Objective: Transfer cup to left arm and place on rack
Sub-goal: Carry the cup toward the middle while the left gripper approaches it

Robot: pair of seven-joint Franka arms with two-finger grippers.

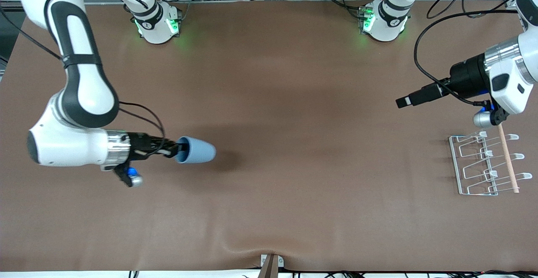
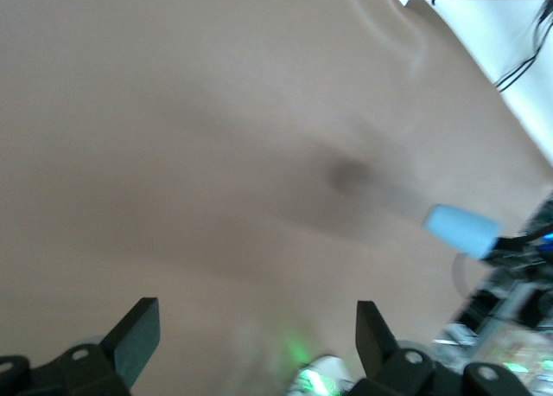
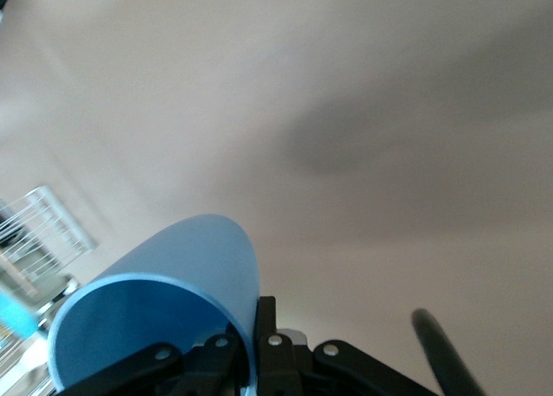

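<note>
Right now, from the front camera, my right gripper [image 1: 176, 148] is clamped on the rim of the cup [image 1: 197, 150] and carries it on its side in the air, over the right arm's end of the table [image 1: 269, 101]. One finger sits inside the mouth and the closed end points toward the middle of the table. A dark shadow lies on the brown cloth just past the cup. My left gripper [image 1: 404, 101] hangs over the left arm's end of the table, pointing toward the middle, well apart from the cup. The rack [image 1: 483, 164] rests on the table under and somewhat nearer the front camera than my left wrist, with its wooden rod [image 1: 508, 159] lying across the wire loops.

Through my left wrist camera, my two fingers [image 2: 138, 335] stand wide apart with nothing between them. Past them I see bare table, a dark shadow patch, and the cup [image 2: 460, 229] small and far off, held out by my right gripper [image 2: 510, 243].

Through my right wrist camera, the cup [image 3: 164, 301] fills the near part of the picture. Its open mouth faces the lens, and my fingertips [image 3: 270, 334] pinch its wall at the rim. The rack [image 3: 43, 232] shows as pale wire far off at the edge of the picture.
</note>
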